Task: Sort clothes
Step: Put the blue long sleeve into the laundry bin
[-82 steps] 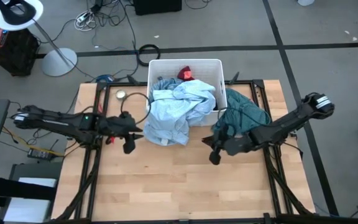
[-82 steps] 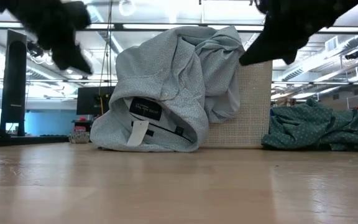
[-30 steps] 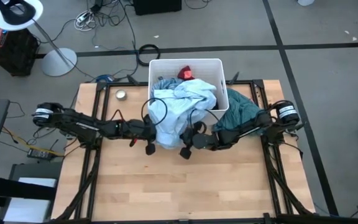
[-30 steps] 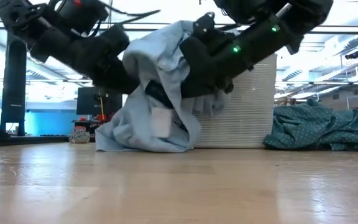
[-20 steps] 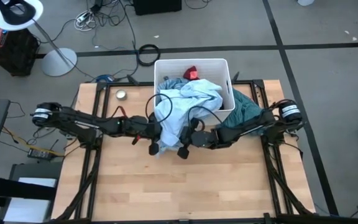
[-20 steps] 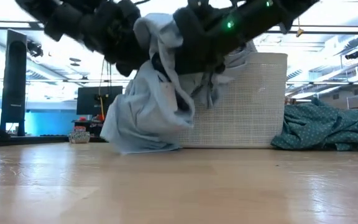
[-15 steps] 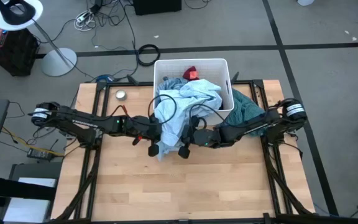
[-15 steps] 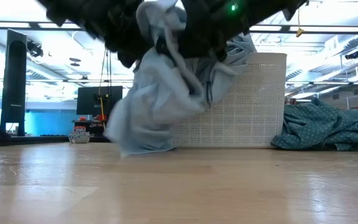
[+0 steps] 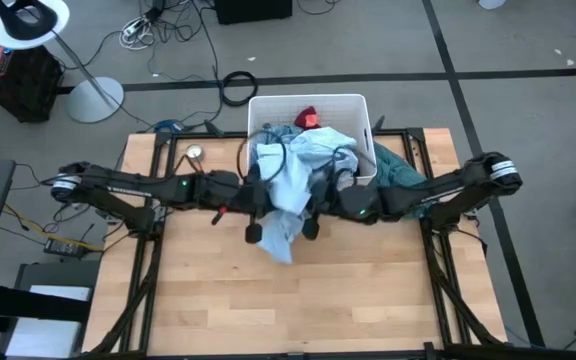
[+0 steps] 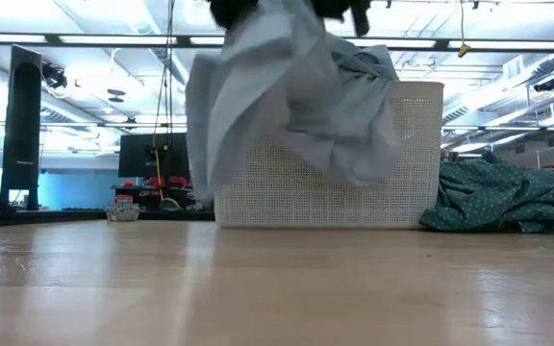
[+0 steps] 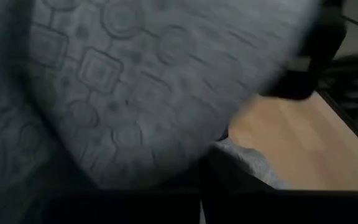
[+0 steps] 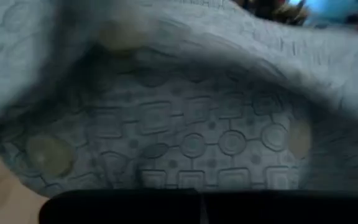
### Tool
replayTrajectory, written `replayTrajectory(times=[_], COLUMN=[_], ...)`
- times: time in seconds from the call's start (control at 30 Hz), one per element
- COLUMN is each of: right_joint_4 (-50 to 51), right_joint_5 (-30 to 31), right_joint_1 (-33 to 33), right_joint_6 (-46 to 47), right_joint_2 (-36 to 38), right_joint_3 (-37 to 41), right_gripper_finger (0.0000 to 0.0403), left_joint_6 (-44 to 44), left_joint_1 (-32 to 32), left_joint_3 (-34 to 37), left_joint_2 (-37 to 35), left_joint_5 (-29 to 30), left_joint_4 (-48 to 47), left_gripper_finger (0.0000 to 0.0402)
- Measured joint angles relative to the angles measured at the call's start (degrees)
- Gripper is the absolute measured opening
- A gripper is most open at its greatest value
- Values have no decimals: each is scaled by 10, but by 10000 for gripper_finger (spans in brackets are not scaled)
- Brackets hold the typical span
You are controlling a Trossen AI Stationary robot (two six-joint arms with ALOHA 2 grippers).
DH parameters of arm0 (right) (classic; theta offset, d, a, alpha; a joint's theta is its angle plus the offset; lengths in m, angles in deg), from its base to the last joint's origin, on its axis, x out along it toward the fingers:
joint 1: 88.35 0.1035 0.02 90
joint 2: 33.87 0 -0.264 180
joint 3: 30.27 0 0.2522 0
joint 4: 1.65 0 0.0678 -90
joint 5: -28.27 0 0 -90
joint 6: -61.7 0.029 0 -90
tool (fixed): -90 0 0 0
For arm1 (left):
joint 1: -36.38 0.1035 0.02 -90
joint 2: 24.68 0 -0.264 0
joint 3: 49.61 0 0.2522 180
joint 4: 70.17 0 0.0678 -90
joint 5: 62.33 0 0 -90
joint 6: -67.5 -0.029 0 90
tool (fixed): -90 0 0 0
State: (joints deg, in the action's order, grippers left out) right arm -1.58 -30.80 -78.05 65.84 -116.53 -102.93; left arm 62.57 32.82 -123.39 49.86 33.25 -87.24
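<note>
We count two grippers, the left gripper (image 9: 254,208) and the right gripper (image 9: 313,207), both clamped on one light blue shirt (image 9: 286,200), which hangs lifted clear of the table (image 9: 218,290) in front of the white bin (image 9: 308,101). One teal garment (image 9: 396,168) lies beside the bin; one red item (image 9: 307,116) sits inside it.

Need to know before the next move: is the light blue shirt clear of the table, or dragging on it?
Clear. The low view shows the light blue shirt hanging above the table, bin visible beneath its hem.
</note>
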Motion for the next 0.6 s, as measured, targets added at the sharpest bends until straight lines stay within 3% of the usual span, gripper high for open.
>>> replayTrajectory(times=[0.2,0.4,0.6], right_joint_4=[-7,-43,45], right_joint_5=[25,26,26], right_joint_1=[-32,-90,-139], right_joint_6=[-54,-93,-81], right_joint_2=[76,132,159], right_joint_3=[0,0,-19], right_gripper_finger=[0,0,0], left_joint_6=[-69,-99,-96], left_joint_1=[35,103,177], left_joint_3=[-77,-139,-174], left_joint_2=[0,0,0], left_joint_5=[56,62,65], left_joint_4=[-24,-23,-58], left_gripper_finger=[0,0,0])
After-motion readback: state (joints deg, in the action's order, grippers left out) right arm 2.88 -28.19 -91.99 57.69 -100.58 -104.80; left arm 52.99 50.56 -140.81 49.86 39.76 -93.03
